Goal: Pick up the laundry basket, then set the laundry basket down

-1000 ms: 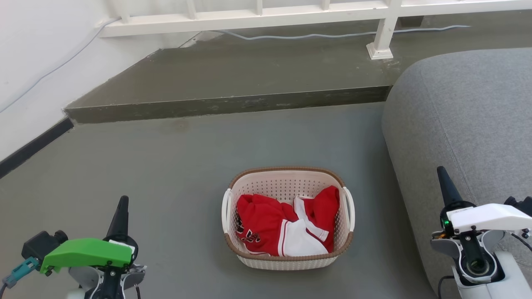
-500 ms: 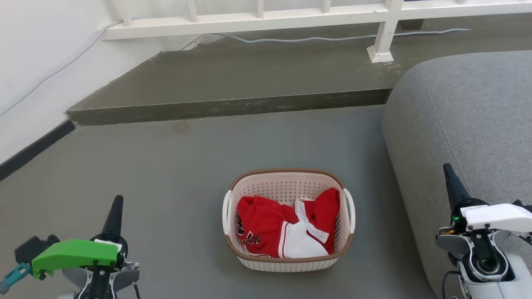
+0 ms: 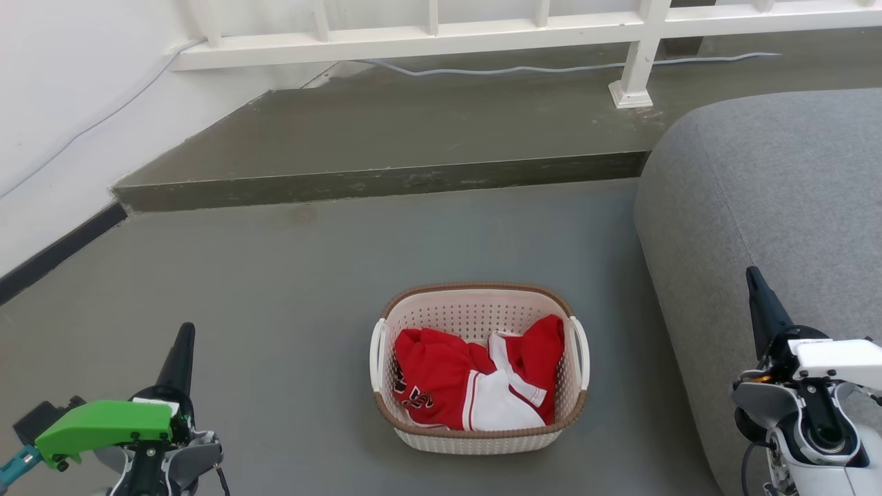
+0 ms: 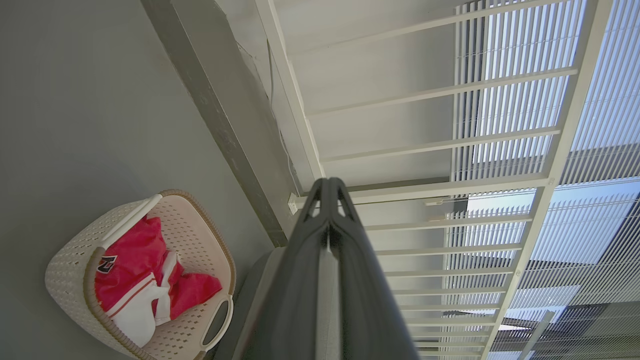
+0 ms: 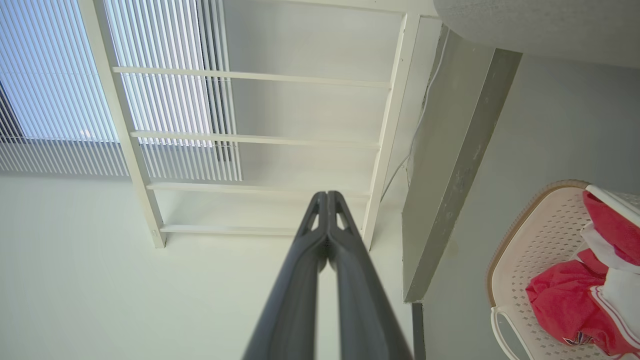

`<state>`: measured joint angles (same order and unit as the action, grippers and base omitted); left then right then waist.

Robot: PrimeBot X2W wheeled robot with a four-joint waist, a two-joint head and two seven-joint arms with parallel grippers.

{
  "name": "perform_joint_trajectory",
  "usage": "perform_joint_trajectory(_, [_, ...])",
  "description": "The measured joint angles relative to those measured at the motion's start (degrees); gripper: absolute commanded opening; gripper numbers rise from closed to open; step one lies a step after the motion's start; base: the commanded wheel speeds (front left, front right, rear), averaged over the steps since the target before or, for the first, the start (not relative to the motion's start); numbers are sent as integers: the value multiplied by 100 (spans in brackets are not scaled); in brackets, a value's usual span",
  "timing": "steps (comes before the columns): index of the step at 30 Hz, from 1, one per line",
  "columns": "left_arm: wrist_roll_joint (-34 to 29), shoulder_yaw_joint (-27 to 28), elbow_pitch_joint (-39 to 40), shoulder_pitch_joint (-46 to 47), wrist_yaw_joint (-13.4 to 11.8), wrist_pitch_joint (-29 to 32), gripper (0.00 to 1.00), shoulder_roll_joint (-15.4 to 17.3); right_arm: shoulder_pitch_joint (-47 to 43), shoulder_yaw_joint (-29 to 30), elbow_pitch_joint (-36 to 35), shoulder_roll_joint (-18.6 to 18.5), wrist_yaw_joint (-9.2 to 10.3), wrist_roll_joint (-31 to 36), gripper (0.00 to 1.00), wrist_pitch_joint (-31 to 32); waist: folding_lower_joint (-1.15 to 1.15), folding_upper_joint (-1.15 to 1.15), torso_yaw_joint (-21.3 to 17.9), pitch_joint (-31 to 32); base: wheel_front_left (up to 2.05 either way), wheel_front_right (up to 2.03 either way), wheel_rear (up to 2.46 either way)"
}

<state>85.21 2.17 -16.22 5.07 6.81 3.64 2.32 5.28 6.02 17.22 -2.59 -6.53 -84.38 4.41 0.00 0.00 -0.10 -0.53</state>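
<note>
Find basket [image 3: 475, 441] on floor [image 3: 275, 310], between left end effector [image 3: 183, 337] and right end effector [image 3: 756, 286], touching neither; note both pressed together. Fits before lifting or after setting down. If lifting: grip both handles [image 3: 375, 348], keep level.

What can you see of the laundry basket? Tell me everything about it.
The laundry basket is small, rounded-rectangular, cream-white perforated plastic by its look, with a brown woven-look rim and a white handle on each short side. It stands upright on the grey floor, a gap apart from the grey sofa, holding crumpled red and white clothing.
</note>
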Motion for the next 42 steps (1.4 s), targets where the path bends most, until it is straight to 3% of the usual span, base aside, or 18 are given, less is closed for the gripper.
perform_joint_trajectory(11, [693, 169, 13, 0, 9, 212, 0, 0, -1, 186, -66, 32, -3, -705, 0, 178, 0, 0, 9, 38, 0, 0, 0])
perform_joint_trajectory(42, [697, 177, 25, 0, 23, 212, 0, 0, -3, 197, -81, 33, -3, -722, 0, 178, 0, 0, 10, 37, 0, 0, 0])
